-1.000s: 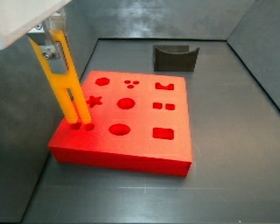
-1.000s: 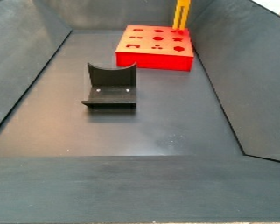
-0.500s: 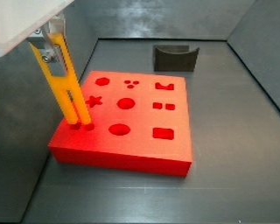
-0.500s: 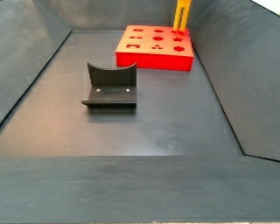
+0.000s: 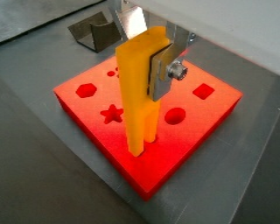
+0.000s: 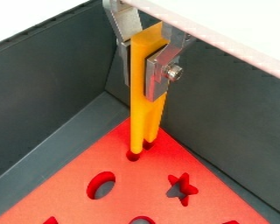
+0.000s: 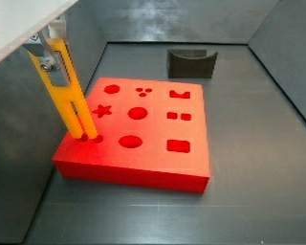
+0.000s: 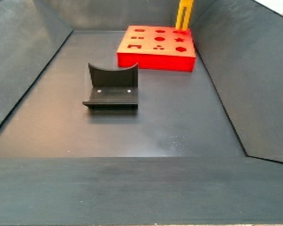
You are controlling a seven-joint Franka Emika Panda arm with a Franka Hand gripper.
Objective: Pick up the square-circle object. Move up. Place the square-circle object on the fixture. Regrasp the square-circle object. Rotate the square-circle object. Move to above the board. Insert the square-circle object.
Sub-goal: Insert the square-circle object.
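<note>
the square-circle object (image 6: 146, 96) is gripped upright by the end effector (image 6: 149, 59), its tip just above a corner hole of the board (image 5: 213, 118); it should be kept vertical and pressed down gently.

I work in a lab test cell: a bare dark grey metal bin with sloped walls (image 8: 38, 79). In it stand a flat red plastic board with shaped cut-outs (image 7: 149, 129) and a dark L-shaped fixture (image 8: 110, 86), while my gripper (image 6: 146, 63) hangs over the board's corner.
</note>
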